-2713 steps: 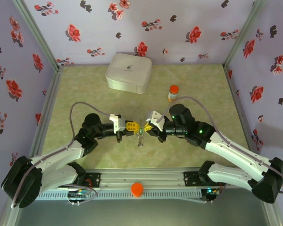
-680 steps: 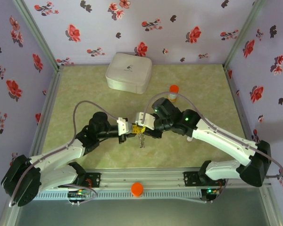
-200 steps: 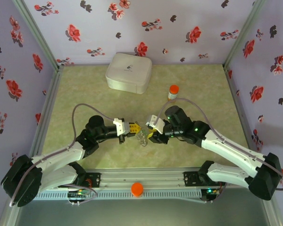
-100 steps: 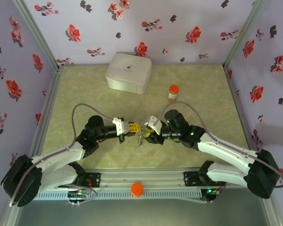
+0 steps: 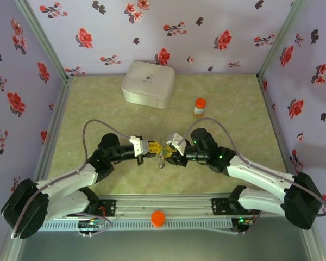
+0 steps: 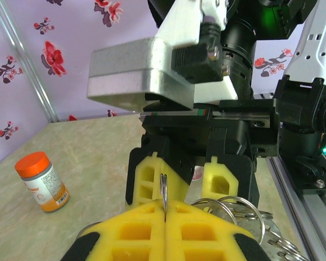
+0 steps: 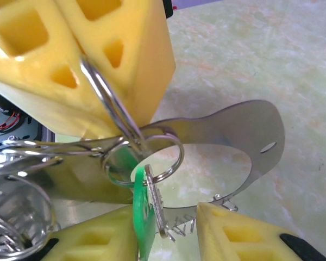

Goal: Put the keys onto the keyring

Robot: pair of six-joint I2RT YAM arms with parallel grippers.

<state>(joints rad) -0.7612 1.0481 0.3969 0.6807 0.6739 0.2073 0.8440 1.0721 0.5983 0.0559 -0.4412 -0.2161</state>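
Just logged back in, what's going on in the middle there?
Both arms meet over the middle of the table. The left gripper is shut on a thin loop of the keyring, holding it up. The right gripper faces it with jaws apart. The green key hangs between them, not clamped. I can't tell whether it is fully threaded on. The bottle stands off to the side.

Up at the top left, the left tool [image 7: 89,76], big and yellow, squeezed tight on the thin wire keyring [image 7: 106,100]. Hooked on just below, a small shiny ring [image 7: 180,155]. Hanging from that, the green key [image 7: 141,217], side-on, touching one yellow finger [image 7: 92,239] of the right tool [image 7: 171,223]. Wide gap to the other finger. Behind, a bent metal strip [image 7: 261,130] with a tiny hole, above the pale green counter [image 7: 250,49].
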